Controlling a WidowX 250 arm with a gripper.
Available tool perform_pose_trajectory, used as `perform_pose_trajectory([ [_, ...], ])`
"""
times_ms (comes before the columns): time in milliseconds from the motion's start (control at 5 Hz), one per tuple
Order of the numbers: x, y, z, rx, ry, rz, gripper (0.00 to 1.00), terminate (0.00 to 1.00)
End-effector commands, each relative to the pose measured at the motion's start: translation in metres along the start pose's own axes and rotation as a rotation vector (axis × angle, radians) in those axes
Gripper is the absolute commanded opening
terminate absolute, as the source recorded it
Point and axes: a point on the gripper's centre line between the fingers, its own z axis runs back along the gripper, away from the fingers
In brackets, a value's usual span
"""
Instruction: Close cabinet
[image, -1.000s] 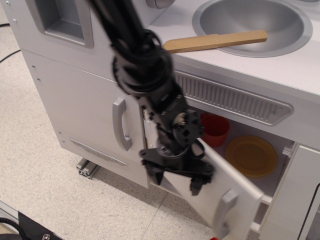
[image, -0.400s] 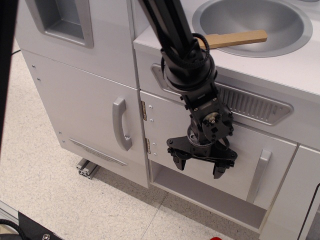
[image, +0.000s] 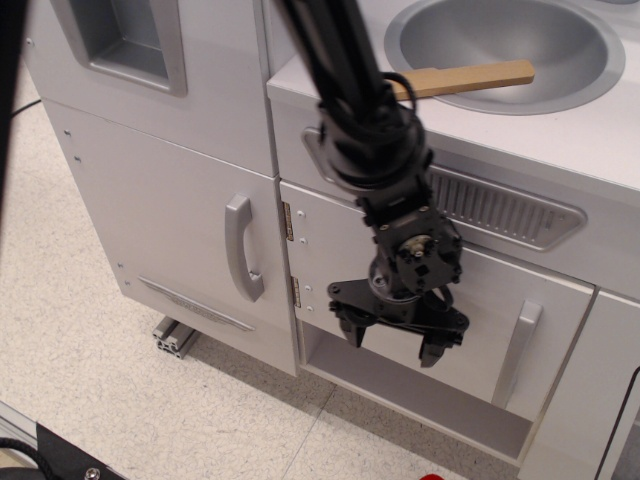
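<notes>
Now at the closing end of the job. Door (image: 400, 300) of the cabinet (image: 330, 230) lies flush with the front, hinges (image: 290, 222) at its left edge, grey bar handle (image: 513, 352) near its right. No gap shows along the top or right edge, so I judge it shut, or all but. It sits under the vent grille (image: 500, 205) and sink (image: 510, 45), right of the taller door with the curved handle (image: 240, 247).

Gripper (image: 390, 340) hangs in front of the door's lower middle, fingers (image: 352, 328) spread wide, pointing down. Nothing held. Whether it touches the door face or hovers just off it cannot be told from this angle.

Next move, by my reckoning: a last light press on the panel if any slack remains, then draw straight back, clear of the bar handle. Risk: a finger catching the door's lower edge on retreat and pulling it open.

Wooden spatula (image: 470, 78) rests across the sink rim, uninvolved.
</notes>
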Motion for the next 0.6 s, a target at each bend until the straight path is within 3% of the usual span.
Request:
perform_pose_trajectory([
  [0, -0.0127, 0.0164, 0.0298, 0.005, -0.034, -0.081, 1.00, 0.00],
  [200, -0.0127, 0.0164, 0.0298, 0.005, -0.034, -0.081, 1.00, 0.00],
  [400, -0.0127, 0.0164, 0.0298, 0.005, -0.034, -0.081, 1.00, 1.00],
])
